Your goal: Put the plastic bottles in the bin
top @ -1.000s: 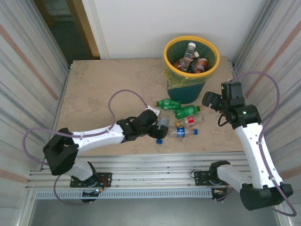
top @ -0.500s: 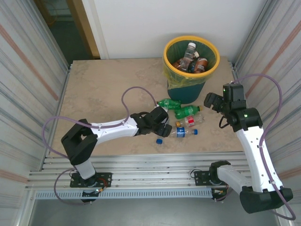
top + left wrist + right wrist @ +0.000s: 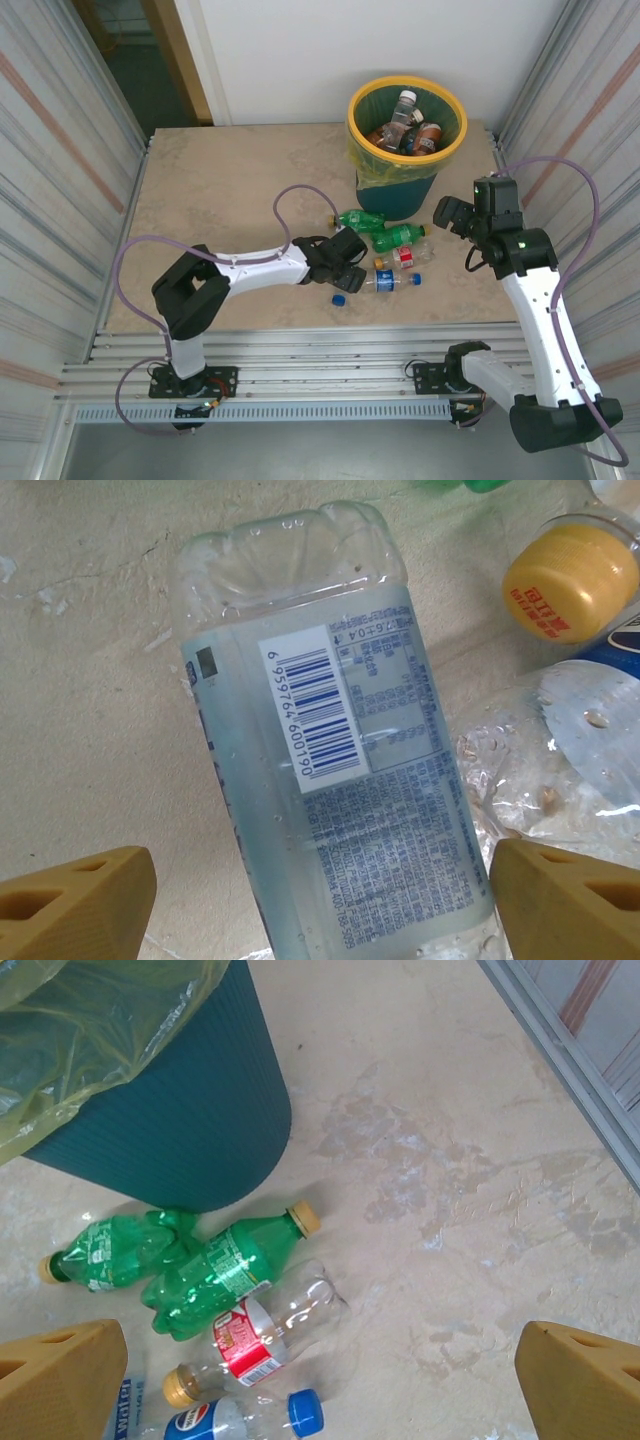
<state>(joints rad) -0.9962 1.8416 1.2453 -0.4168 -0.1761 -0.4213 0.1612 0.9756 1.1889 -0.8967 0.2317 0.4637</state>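
Note:
Several plastic bottles lie on the table in front of the bin [image 3: 362,128], and more rest inside it. My left gripper [image 3: 347,267] is low over a clear bottle [image 3: 330,760] with a pale blue barcode label. It stands open astride that bottle: the right finger [image 3: 565,900] is close to it, the left finger [image 3: 75,900] apart. My right gripper [image 3: 446,213] hangs open and empty to the right of the bin. Below it lie two green bottles [image 3: 225,1265] [image 3: 100,1255], a red-labelled clear bottle [image 3: 265,1330] and a blue-capped Pepsi bottle [image 3: 240,1420].
The teal bin wall [image 3: 170,1110] with its yellow-green liner [image 3: 90,1030] stands just behind the bottles. A yellow cap [image 3: 555,590] and crumpled clear plastic [image 3: 590,750] lie right beside the straddled bottle. Corrugated metal walls [image 3: 580,90] close in both table sides.
My left arm has reached further right and lowered over the clear bottle, and its jaws have narrowed a little. The right arm has barely shifted.

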